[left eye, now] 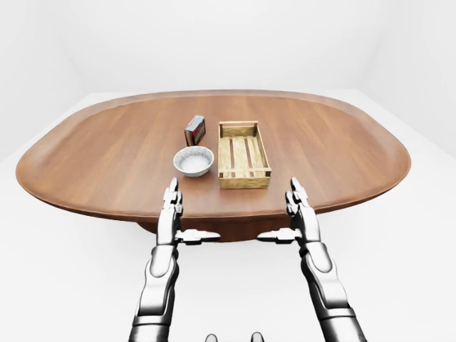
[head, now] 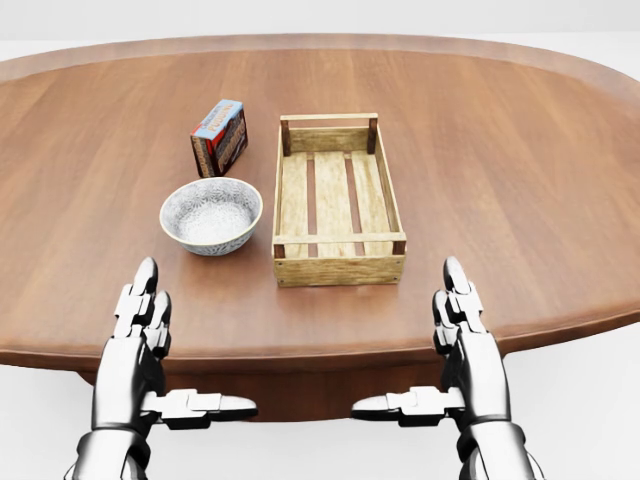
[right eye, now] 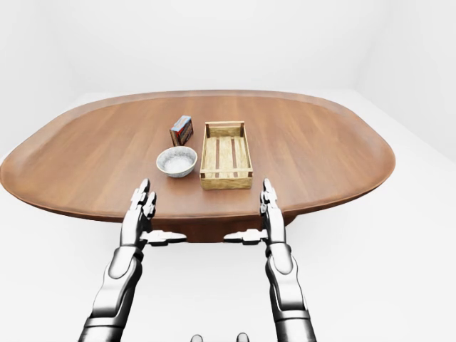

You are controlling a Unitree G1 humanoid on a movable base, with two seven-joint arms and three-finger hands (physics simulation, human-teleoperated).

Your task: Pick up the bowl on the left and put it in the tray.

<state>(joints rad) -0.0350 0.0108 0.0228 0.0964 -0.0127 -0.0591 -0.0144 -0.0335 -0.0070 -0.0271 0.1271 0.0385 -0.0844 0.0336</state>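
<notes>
The room is all white, and a big wooden table (head: 520, 150) fills the middle of it. The left hand (head: 135, 345) is open. Its fingers point straight up, its thumb sticks out to the side, and it holds nothing. The right hand (head: 470, 345) is open the same way and is empty too. In the head view both hands hang by the table's bottom edge, below the tray (head: 339, 268), one to its lower left and one to its lower right. Neither hand touches it.

The tray is a small wooden crate with slats, and nothing lies in it. The bowl (head: 211, 215) sits upright on the table just left of the tray, with a small gap between them. A little red and blue box (head: 219, 137) stands to the upper left of the tray, just above the bowl in the head view.

I think the job is at its very start, and the reach for the bowl has not begun. Next, the left hand needs to go up to the bowl, close its fingers on the rim and lift. Then it must carry the bowl a short way right, over the tray's wall. It should not bump the box.
</notes>
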